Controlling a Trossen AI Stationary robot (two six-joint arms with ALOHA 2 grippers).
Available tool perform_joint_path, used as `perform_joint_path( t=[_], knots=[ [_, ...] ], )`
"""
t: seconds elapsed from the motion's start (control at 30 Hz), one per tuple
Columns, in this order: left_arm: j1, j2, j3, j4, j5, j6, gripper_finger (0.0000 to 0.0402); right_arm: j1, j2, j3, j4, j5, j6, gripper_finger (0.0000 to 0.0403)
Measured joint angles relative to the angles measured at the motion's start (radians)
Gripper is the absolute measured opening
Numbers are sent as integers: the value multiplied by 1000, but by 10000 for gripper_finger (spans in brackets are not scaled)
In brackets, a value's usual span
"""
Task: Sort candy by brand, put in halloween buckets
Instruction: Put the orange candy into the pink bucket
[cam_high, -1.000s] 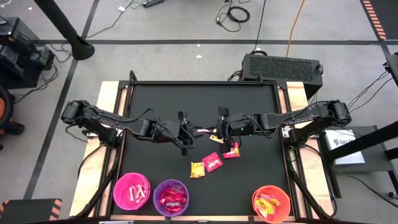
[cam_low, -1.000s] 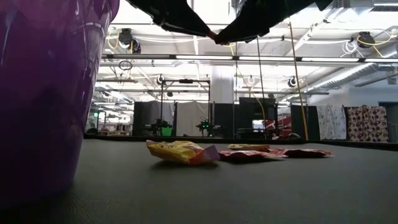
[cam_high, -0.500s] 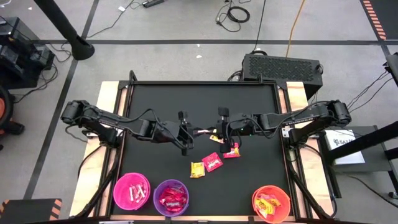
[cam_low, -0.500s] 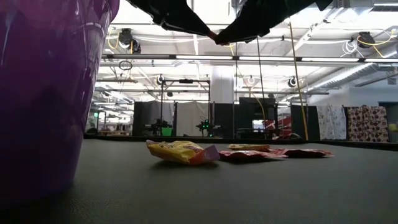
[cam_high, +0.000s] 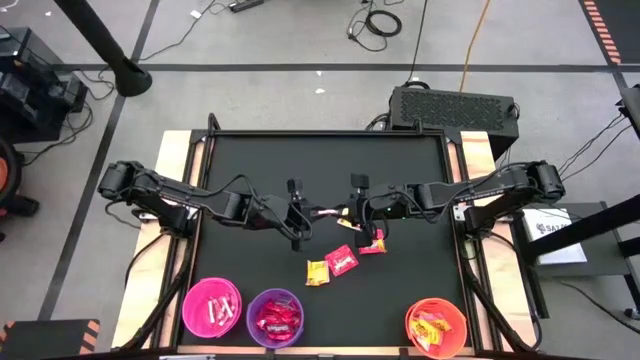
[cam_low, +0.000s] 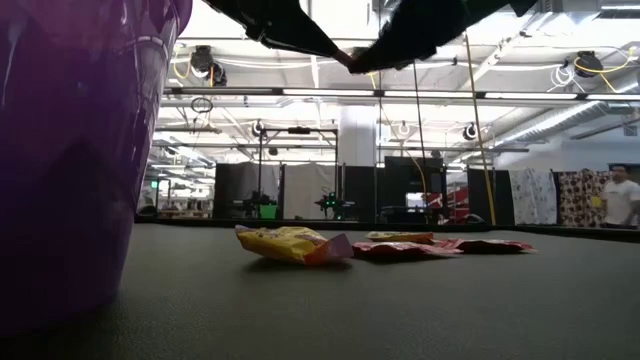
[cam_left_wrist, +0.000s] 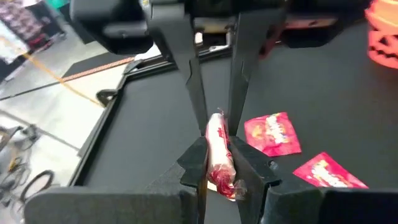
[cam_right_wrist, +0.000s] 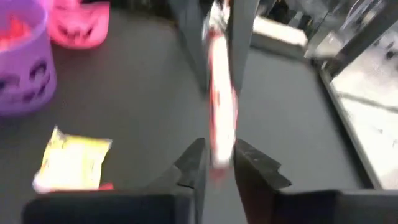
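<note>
Now the two tools meet above the middle of the black bench (cam_high: 240, 150), each at one end of a pale pink-white candy (cam_left_wrist: 219, 152) with red markings. The left tool (cam_high: 318, 211) pinches one end of it between its fingers (cam_left_wrist: 198, 158). The right tool (cam_high: 345, 212) has its fingers on either side of the other end; compared with a second ago its arm has shifted a little away from the left tool, and whether its fingers are pinching or only bracketing the packet cannot be told from its own wrist view, where the candy (cam_right_wrist: 221, 106) is blurred.

On the bench, just toward the buckets from the held candy, lie loose packets, none of which has moved since the earlier frames: a yellow packet (cam_high: 317, 272), a red packet (cam_high: 342, 261) beside it, and another red packet (cam_high: 372, 243) under the right tool, with a small yellow piece (cam_high: 345, 223) near it.

Along the bench's near edge stand the hot pink bucket (cam_high: 212, 306) holding pale packets, the purple bucket (cam_high: 275, 316) touching it with red packets inside, and well apart from the purple bucket, the orange bucket (cam_high: 437, 327) with yellow packets.

In the low view a person (cam_low: 618, 195) shows far off in the room, where none showed before.
</note>
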Motion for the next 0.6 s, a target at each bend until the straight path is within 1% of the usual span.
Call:
perform_joint_path(
  t=[0.13,0.33,0.47,0.6],
  knots=[
    [0,-2,1,-4,40,6,58,7,2,-2,-47,-1,28,122],
    [-1,-5,1,-36,33,22,58,7,1,-2,-71,0,67,195],
    [-1,-25,1,-67,-3,23,58,7,1,-2,-93,4,82,226],
    [-2,-71,1,-96,-18,21,58,4,0,-1,-114,7,83,243]
  ],
)
